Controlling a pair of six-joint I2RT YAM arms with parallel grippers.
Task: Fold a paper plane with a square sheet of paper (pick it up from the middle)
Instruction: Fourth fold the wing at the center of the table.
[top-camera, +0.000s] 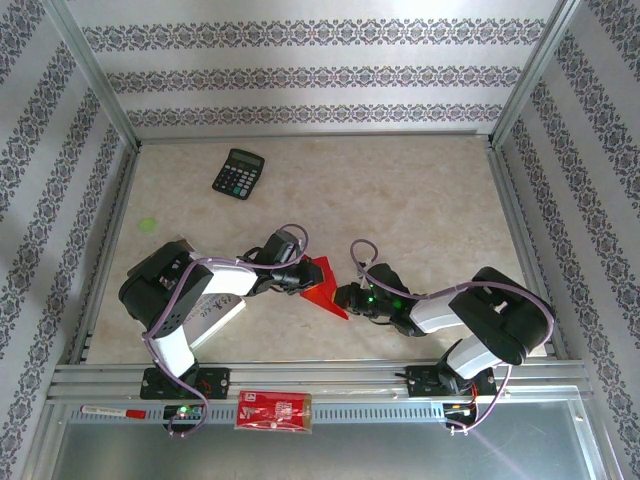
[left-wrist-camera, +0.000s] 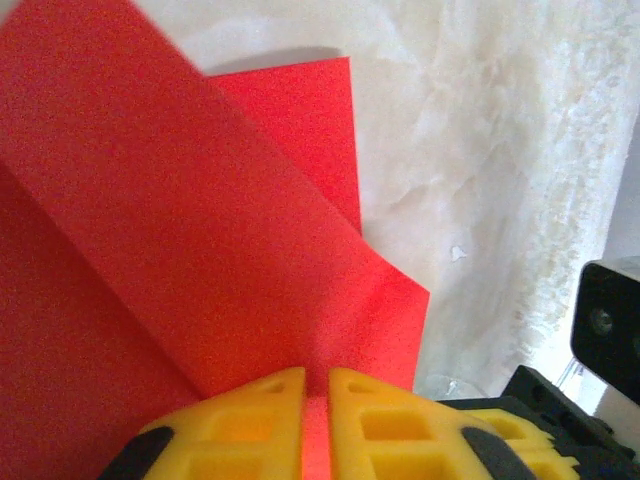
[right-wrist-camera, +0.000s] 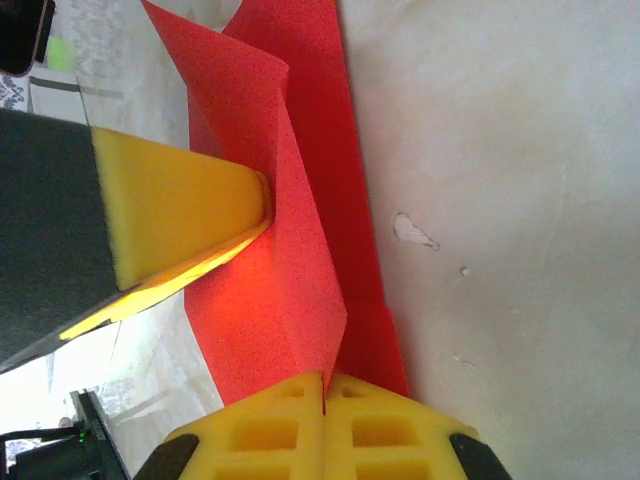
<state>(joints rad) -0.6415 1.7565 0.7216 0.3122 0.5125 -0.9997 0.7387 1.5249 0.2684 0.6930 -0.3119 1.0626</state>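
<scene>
The red sheet of paper (top-camera: 325, 287) is folded into a pointed, layered shape and is held just above the table's middle between both arms. My left gripper (top-camera: 300, 281) is opening at its left side; the left wrist view has the yellow fingertips (left-wrist-camera: 316, 400) slightly apart at a red edge, with folded layers (left-wrist-camera: 200, 220) spreading beyond. From the right, my right gripper (top-camera: 346, 297) is shut on the pointed end. In the right wrist view its fingertips (right-wrist-camera: 323, 385) clamp a folded ridge (right-wrist-camera: 300, 220), and a left finger (right-wrist-camera: 180, 210) presses on the paper further up.
A black calculator (top-camera: 238, 173) lies at the back left. A white printed booklet (top-camera: 222, 310) sits under the left arm. A red printed packet (top-camera: 273, 411) and a red-and-white pen (top-camera: 110, 411) rest on the front rail. A small green spot (top-camera: 148, 225) marks the table's left side.
</scene>
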